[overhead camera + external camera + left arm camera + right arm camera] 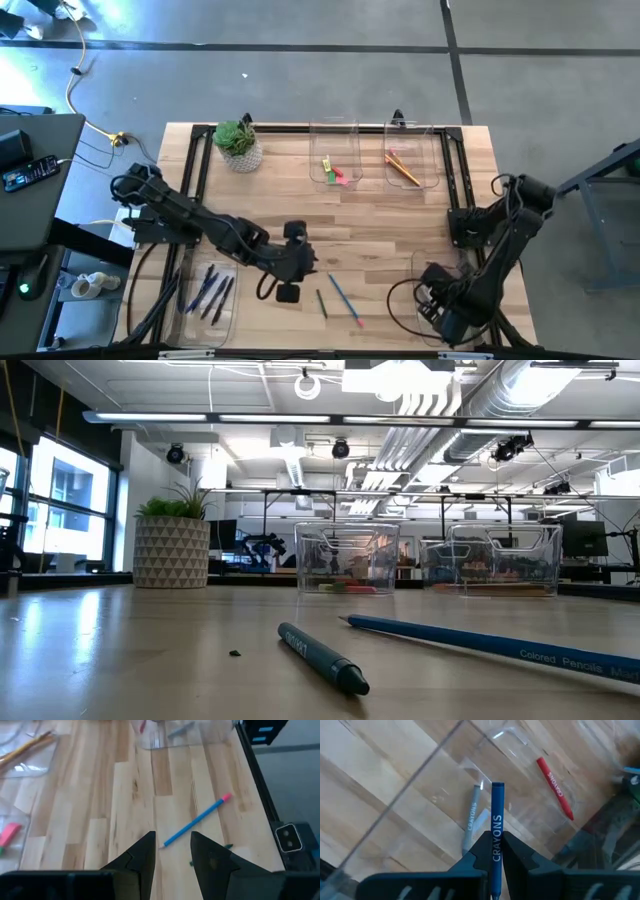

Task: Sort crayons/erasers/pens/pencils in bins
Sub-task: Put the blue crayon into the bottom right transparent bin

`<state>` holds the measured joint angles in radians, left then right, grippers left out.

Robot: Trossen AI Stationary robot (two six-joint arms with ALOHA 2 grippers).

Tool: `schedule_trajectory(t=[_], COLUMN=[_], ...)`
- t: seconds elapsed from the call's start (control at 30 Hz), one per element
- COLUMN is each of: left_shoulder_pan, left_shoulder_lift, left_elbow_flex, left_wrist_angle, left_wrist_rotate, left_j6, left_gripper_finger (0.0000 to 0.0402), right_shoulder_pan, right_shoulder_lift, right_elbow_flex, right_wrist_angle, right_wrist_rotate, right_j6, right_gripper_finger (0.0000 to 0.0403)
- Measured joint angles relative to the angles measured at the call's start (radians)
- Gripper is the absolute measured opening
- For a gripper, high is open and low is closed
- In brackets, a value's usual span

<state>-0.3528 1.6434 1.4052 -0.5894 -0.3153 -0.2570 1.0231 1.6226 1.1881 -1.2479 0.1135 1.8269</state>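
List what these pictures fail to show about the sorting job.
- Pen bin, high view: the dark sticks inside are too small to count.
- Blue coloured pencil, low view: its far end is cut off by the picture's right edge.
- Blue crayon, right wrist view: its lower end hides part of the right gripper fingers.
- Eraser bin, low view: contents blurred through the clear wall.

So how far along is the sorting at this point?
Mostly done: erasers, pencils and pens sit in bins. The right gripper holds a blue crayon above the crayon bin. Left loose: a green crayon and a blue colored pencil, near the open left gripper.
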Motion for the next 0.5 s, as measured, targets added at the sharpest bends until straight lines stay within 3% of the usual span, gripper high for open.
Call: schedule_trajectory(t=[0.5], left_shoulder_pan=[-0.069], left_shoulder_lift=[0.131], left_elbow_flex=[0.000], left_wrist_angle=[0.002], left_wrist_rotate=[0.114], left_j6=[-0.001], left_gripper_finger=[0.0113], right_shoulder_pan=[0.014], right_shoulder_lift=[0.087], right_elbow_flex=[0.000], right_wrist_angle=[0.049], right_wrist_rotate=[-0.047], right_j6=[0.007], right_gripper_finger=[0.0016])
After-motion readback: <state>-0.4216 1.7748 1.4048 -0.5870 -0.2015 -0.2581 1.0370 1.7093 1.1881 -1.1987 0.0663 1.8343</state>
